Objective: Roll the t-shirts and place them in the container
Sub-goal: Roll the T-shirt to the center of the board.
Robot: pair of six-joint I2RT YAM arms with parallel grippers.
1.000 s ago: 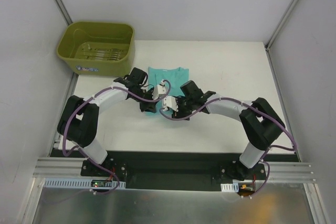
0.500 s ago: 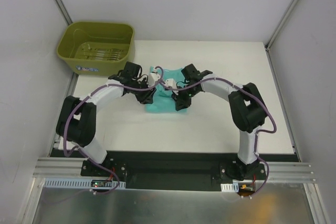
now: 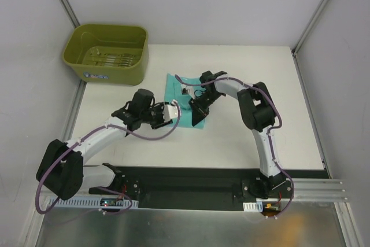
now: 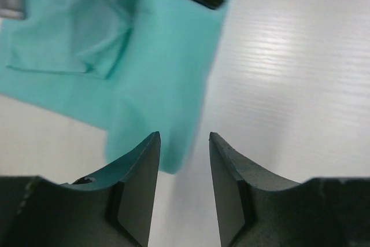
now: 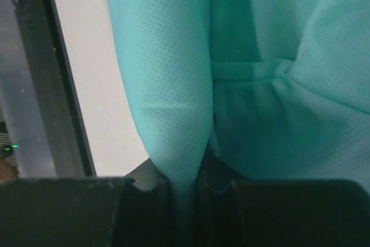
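The teal t-shirt (image 3: 176, 88) lies on the white table as a broad, mostly flat folded rectangle. My right gripper (image 3: 195, 108) sits over its near part, shut on a raised fold of the fabric (image 5: 167, 73), which fills the right wrist view; the pinch is at the right gripper (image 5: 185, 183). My left gripper (image 3: 177, 113) is just left of the t-shirt's near end. In the left wrist view the left gripper (image 4: 184, 138) stands open and empty, with the t-shirt (image 4: 162, 62) starting just beyond its left fingertip.
An olive-green plastic tub (image 3: 107, 53) stands at the far left corner, partly off the table. White walls close in both sides. The table's right half (image 3: 272, 102) is bare white surface. The black mounting rail (image 3: 185, 180) runs along the near edge.
My left gripper has opened, let go of the shirt and risen a little. My right gripper has shut on the fabric and turned in place.
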